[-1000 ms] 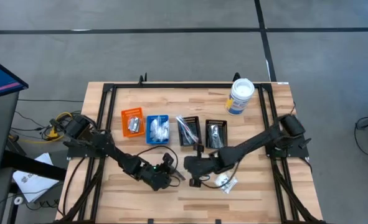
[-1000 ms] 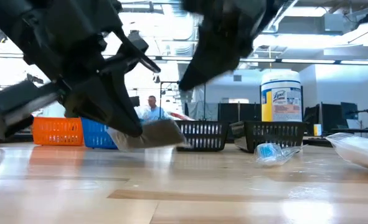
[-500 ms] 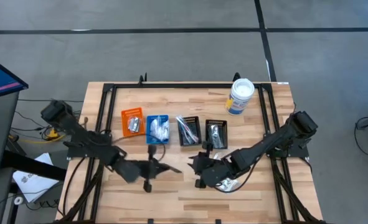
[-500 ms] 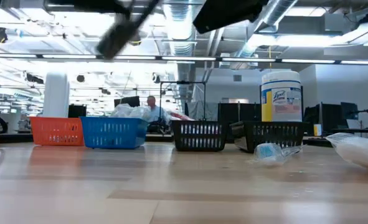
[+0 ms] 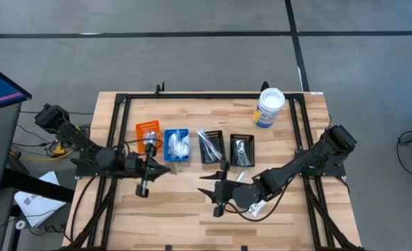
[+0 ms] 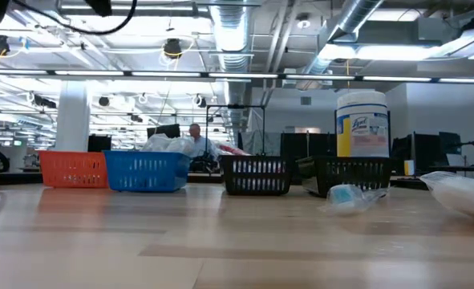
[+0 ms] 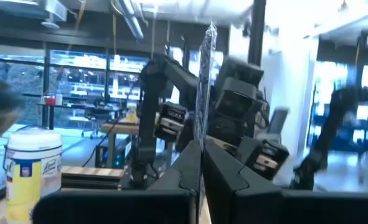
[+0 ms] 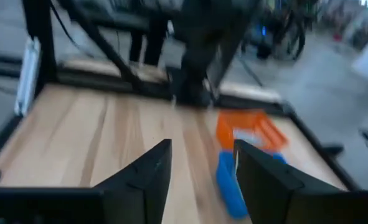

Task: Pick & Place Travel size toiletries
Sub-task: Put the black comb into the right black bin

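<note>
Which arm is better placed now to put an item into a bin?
Probably the left: its pincer is shut on a clear packet near the blue bin. The right pincer is open and empty.

Pale wood-grain table (image 5: 192, 209) edged by a black frame (image 5: 122, 104). 4 small bins in a row: orange bin (image 5: 148, 135), blue bin (image 5: 176, 145), then 2 black bins (image 5: 210, 146) (image 5: 241, 150). Silvery sachet in the orange bin; white crinkly packets (image 5: 177, 144) in the blue. White tub (image 5: 269, 108) with blue label and yellow band. Clear packet with a blue tint (image 6: 350, 197) on the wood. Thin clear-and-silver sachet (image 7: 205, 87) between dark fingers (image 7: 171, 180). Dark arms throughout; grey floor striped with black lines.
</note>
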